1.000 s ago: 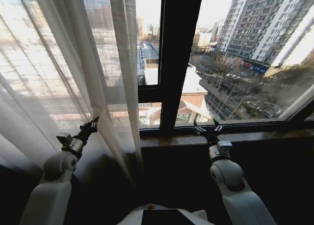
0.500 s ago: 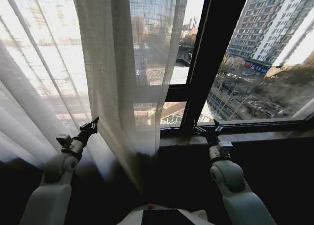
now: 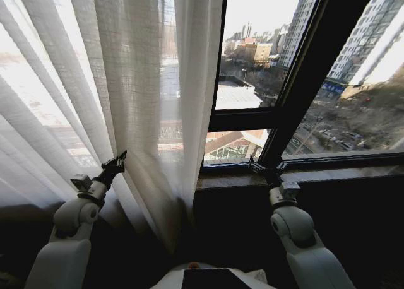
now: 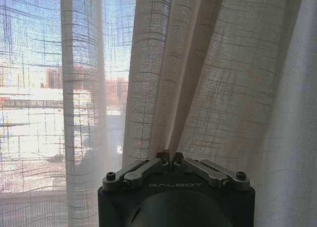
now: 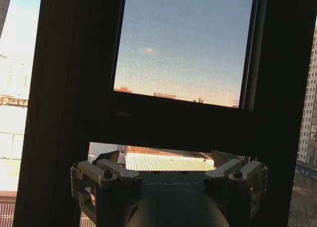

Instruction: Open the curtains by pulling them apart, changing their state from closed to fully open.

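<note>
Left gripper pinches a pleat of the sheer curtains — right gripper hangs wide-fingered at the windowsill.

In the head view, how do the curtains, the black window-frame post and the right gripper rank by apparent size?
1. The curtains, far the largest.
2. The black window-frame post.
3. The right gripper, smallest, held open at the sill.
</note>
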`<state>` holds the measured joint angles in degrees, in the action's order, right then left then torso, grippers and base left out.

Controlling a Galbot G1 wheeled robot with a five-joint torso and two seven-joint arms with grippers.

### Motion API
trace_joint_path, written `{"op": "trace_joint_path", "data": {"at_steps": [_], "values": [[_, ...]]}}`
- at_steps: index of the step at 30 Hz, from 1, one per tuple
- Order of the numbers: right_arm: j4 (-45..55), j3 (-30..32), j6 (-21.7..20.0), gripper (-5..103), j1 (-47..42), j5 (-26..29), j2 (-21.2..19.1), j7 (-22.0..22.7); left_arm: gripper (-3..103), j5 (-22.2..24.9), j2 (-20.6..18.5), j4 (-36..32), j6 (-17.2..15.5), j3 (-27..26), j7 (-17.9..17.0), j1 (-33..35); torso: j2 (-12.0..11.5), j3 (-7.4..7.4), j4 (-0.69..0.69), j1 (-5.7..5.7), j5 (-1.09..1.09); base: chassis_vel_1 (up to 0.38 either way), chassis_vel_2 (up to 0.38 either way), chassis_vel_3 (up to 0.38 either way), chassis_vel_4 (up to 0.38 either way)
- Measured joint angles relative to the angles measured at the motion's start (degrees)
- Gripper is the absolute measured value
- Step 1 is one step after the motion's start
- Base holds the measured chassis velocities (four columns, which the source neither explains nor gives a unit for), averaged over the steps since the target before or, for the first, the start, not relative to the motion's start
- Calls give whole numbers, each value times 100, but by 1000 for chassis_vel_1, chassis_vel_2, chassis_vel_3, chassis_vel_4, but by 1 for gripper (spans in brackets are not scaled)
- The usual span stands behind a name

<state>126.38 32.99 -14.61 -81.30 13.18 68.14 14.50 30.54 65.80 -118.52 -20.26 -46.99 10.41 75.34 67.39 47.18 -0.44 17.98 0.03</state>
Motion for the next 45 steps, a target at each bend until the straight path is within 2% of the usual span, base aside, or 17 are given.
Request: {"op": "trace_joint_path", "data": {"at_steps": [29, 34, 37, 42, 45], "values": [[143, -34, -59, 100, -85, 12, -29, 10, 0, -10, 128, -228, 25, -79, -5, 237, 0, 0, 1, 1, -4, 325, 340, -333, -334], [159, -59, -60, 100, -100, 16, -27, 13, 0, -25, 169, -298, 27, -122, -19, 332, 0, 0, 3, 1, -6, 44, 21, -37, -24], [165, -89, -62, 100, -106, 17, -23, 16, 0, -25, 203, -353, 32, -151, -17, 379, -1, 1, -2, 0, 6, -22, -31, 12, 35], [172, -119, -62, 100, -106, 16, -18, 19, 0, -24, 259, -382, 72, -213, -50, 428, -1, 0, -2, 0, 1, -57, -44, 43, 37], [168, -140, -62, 100, -98, 13, -7, 17, 0, 14, 369, -345, 87, -303, -383, 311, 0, 1, 1, 0, -7, 0, 0, 0, 0]]}}
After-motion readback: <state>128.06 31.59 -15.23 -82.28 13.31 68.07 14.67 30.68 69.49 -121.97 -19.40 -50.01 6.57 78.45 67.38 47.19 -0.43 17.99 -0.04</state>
